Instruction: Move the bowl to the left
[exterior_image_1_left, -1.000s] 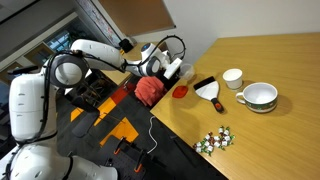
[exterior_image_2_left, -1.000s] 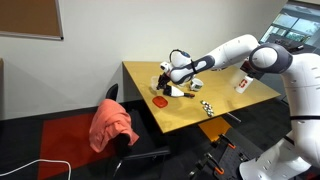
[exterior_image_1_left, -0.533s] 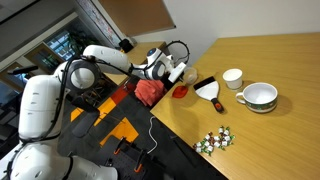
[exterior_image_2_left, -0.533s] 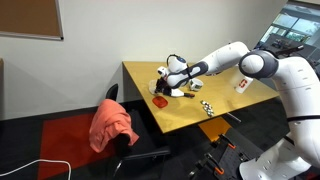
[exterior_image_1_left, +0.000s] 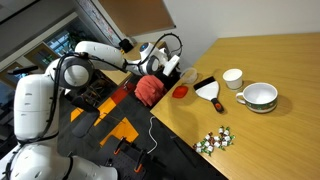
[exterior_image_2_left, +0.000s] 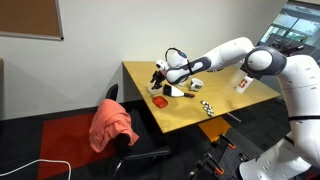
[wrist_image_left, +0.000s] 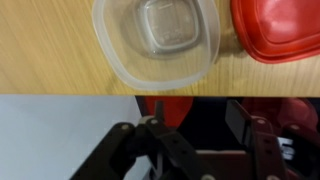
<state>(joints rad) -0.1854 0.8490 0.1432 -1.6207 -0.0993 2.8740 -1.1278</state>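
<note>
In the wrist view the clear plastic bowl (wrist_image_left: 155, 45) sits upright on the wooden table (wrist_image_left: 50, 60), close to the table's edge. My gripper (wrist_image_left: 197, 118) hangs just off that edge, beside the bowl and apart from it. Its jaws stand open with nothing between them. In an exterior view the bowl (exterior_image_1_left: 188, 76) shows faintly at the table's edge, with the gripper (exterior_image_1_left: 166, 66) beside and slightly above it. The gripper (exterior_image_2_left: 161, 72) also hovers by that edge from the opposite side.
A red lid (wrist_image_left: 280, 30) lies close to the bowl's side. Farther along the table are a black-and-white brush (exterior_image_1_left: 207, 88), a small white cup (exterior_image_1_left: 232, 77), a green-banded white mug (exterior_image_1_left: 260, 96) and small wrapped pieces (exterior_image_1_left: 213, 141). A chair with red cloth (exterior_image_1_left: 148, 90) stands below the edge.
The jaws have gone from shut to open. The gripper has drawn back a little from the bowl, towards the table's edge.
</note>
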